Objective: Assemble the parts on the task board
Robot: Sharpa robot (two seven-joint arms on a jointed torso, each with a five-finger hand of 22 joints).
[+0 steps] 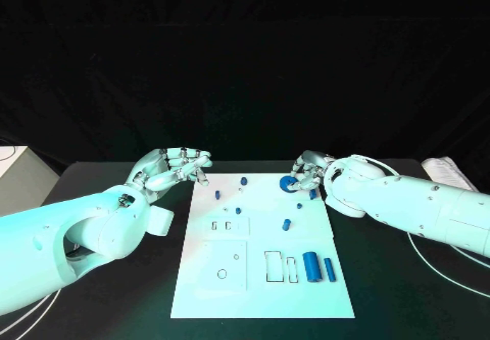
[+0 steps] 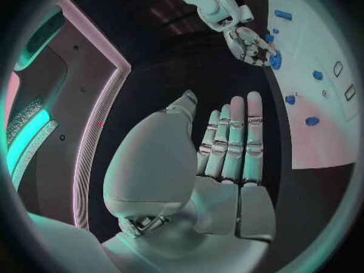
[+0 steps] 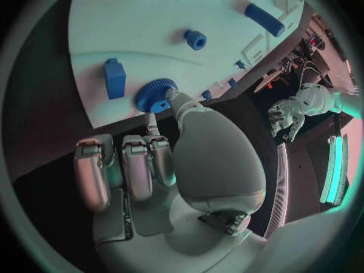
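The white task board (image 1: 260, 290) lies in the middle of the black table. At its far right corner my right hand (image 1: 314, 173) pinches a blue gear (image 1: 288, 184) between thumb and a fingertip. In the right wrist view the thumb tip meets the gear (image 3: 155, 95) at the board's edge while the other fingers (image 3: 121, 164) curl in below. My left hand (image 1: 173, 168) hovers off the board's far left corner, holding nothing. Its fingers (image 2: 235, 139) lie partly bent and side by side. The left wrist view also shows the right hand (image 2: 244, 41) at the gear (image 2: 275, 59).
Two blue cylinders (image 1: 311, 267) (image 1: 328, 269) lie at the board's near right, beside rectangular outlines (image 1: 275, 267). Several small blue parts dot the far half, among them a block (image 3: 114, 77) and a ring (image 3: 195, 39) close to the gear. A white box (image 1: 20, 173) stands at far left.
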